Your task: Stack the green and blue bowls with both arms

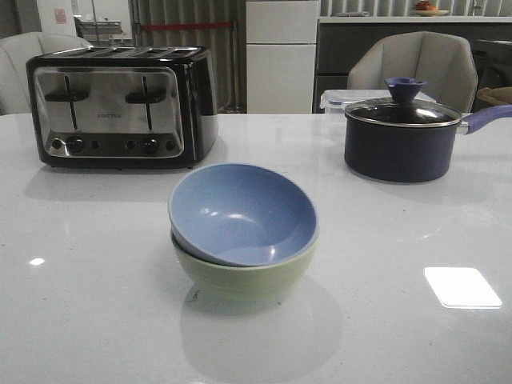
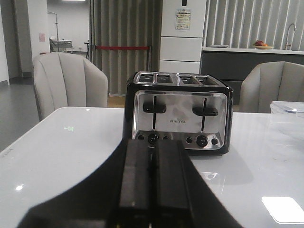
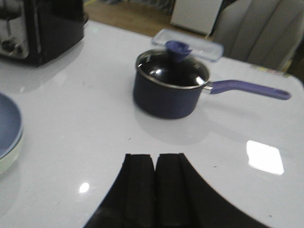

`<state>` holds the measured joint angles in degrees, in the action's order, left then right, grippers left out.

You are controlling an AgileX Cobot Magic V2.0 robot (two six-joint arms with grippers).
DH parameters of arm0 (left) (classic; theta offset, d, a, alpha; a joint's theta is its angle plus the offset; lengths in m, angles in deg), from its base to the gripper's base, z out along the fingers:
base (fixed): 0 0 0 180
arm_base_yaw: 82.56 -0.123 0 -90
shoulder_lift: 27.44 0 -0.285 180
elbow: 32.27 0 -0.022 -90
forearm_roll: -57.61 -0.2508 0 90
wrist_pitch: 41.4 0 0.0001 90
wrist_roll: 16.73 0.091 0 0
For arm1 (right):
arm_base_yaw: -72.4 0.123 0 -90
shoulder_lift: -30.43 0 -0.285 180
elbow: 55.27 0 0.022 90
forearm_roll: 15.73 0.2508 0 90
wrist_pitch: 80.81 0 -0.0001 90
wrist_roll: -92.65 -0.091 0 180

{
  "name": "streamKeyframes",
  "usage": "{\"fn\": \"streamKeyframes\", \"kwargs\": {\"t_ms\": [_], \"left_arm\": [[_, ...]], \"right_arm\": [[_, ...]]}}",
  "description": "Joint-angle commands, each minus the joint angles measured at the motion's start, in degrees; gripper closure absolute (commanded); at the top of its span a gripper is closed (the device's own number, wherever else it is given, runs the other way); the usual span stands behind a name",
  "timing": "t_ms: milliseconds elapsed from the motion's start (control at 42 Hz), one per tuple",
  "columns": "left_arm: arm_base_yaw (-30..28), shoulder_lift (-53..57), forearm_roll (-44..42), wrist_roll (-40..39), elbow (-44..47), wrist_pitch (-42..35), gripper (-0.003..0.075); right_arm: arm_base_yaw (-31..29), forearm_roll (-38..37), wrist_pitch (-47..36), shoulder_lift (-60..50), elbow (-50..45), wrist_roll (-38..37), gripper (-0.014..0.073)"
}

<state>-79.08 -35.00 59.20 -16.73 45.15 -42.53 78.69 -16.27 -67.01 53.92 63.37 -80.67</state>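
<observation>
The pale blue bowl (image 1: pixel 244 212) sits tilted inside the pale green bowl (image 1: pixel 248 276) at the middle of the white table in the front view. Part of the stacked pair, the blue bowl (image 3: pixel 8 126) above a green rim (image 3: pixel 9 160), shows at the edge of the right wrist view. Neither arm shows in the front view. My left gripper (image 2: pixel 152 156) is shut and empty, pointing at the toaster. My right gripper (image 3: pixel 155 159) is shut and empty above bare table, apart from the bowls.
A black and chrome toaster (image 1: pixel 120 104) stands at the back left. A dark navy lidded saucepan (image 1: pixel 404 136) with its handle pointing right stands at the back right, a clear plastic container (image 3: pixel 187 45) behind it. Chairs stand beyond the table's far edge.
</observation>
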Motion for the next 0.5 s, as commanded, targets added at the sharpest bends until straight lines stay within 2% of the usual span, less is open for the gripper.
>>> {"fn": "streamKeyframes", "kwargs": {"t_ms": [0,190,476], "left_arm": [[-0.1,1.2,0.5,-0.7,0.2,-4.8,0.0627],[-0.1,1.2,0.5,-0.7,0.2,-4.8,0.0627],[-0.1,1.2,0.5,-0.7,0.2,-4.8,0.0627]], "right_arm": [[-4.2,-0.4,-12.0,-6.8,-5.4,0.4,0.054],[-6.8,1.8,-14.7,-17.5,-15.0,0.4,0.054],[-6.7,1.9,-15.2,-17.4,-17.2,0.4,0.054]]}}
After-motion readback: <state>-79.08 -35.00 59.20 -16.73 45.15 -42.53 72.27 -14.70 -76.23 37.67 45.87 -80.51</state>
